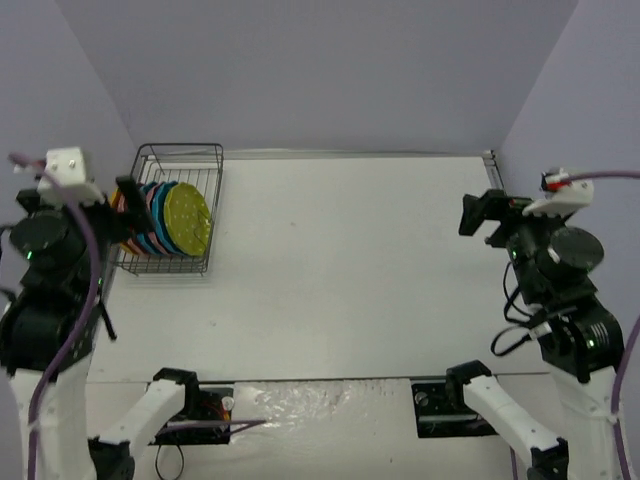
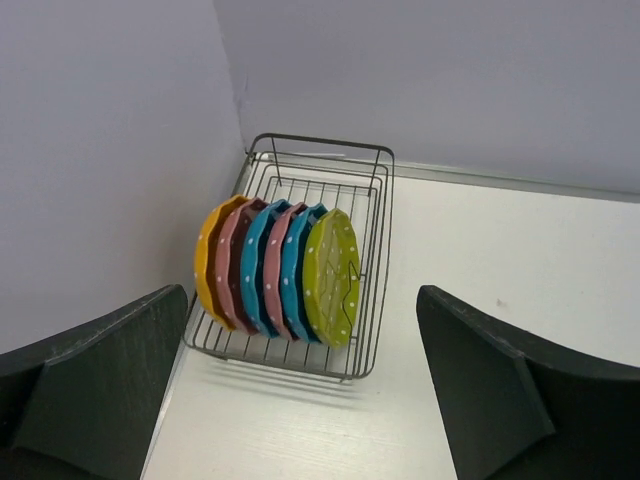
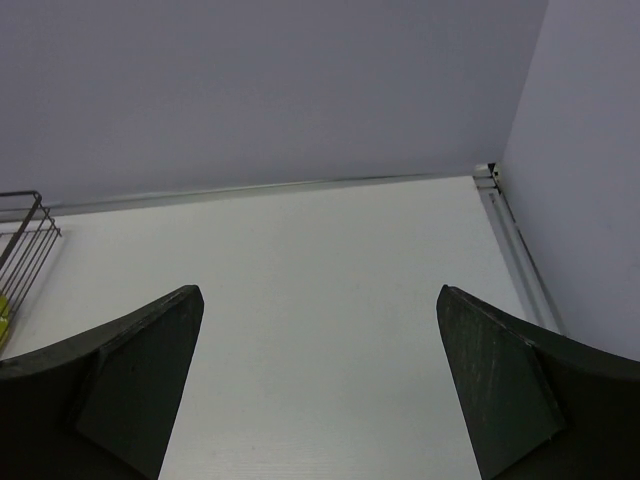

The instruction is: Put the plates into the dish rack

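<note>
Left pincer (image 2: 300, 292): dark fingers (image 2: 100, 380) fill the lower corners of its wrist view, spread wide, released, gripping nothing. It hangs above the near end of the dish rack (image 2: 383, 215), apart from it.

The plates (image 2: 285, 270) stand on edge in the rack, packed face to face in a row toward its near end. Order left to right in the left wrist view: orange-yellow, pink, teal, pink, teal, olive-yellow. Probably six; the overlap in the top view makes the count hard to confirm. The olive-yellow one faces the open worktop.

The rack sits at the far left corner of the worktop (image 1: 350, 250), just beside the left wall (image 2: 100, 150).

Right pincer (image 3: 318, 292): also released, jaws wide, nothing between them, raised over the right side, well apart from the rack.

Worktop: plain white, matt, a few tiny specks. Pale lavender-grey walls close in on three sides: back wall (image 1: 320, 70), left wall, right wall (image 3: 590, 150). A thin metal strip (image 3: 512, 245) runs along the right edge where the worktop meets the wall. Both arm bases (image 1: 190, 405) are bolted along the near edge.
</note>
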You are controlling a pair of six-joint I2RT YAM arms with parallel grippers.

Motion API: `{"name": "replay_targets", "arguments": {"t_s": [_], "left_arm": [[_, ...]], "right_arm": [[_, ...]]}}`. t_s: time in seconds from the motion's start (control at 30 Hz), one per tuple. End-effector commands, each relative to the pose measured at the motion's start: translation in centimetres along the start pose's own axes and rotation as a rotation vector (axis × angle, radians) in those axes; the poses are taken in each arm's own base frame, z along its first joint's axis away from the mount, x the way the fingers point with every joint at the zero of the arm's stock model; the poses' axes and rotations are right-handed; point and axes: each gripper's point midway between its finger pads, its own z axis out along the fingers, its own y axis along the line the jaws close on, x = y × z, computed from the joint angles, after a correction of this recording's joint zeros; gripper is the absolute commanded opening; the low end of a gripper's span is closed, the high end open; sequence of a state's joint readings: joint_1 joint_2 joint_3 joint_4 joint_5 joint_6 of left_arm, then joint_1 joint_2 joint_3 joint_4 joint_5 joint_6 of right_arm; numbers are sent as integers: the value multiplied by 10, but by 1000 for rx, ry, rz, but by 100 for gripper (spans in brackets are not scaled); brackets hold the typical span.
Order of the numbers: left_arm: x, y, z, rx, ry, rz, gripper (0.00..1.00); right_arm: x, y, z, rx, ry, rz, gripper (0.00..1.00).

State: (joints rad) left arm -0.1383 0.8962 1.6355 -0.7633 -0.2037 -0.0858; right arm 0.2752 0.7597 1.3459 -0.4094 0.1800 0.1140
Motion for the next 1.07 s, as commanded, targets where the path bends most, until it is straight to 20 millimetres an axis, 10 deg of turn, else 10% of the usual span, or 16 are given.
{"name": "replay_targets", "arguments": {"t_s": [0.0, 0.33, 1.03], "left_arm": [[21, 19, -49, -30, 3, -24, 97], [94, 46, -109, -76, 114, 4, 97], [124, 37, -94, -68, 224, 2, 97]], "right_arm": [[-23, -14, -22, 44, -76, -42, 100], [-6, -16, -50, -2, -86, -53, 100], [15, -15, -41, 4, -32, -72, 100]]}}
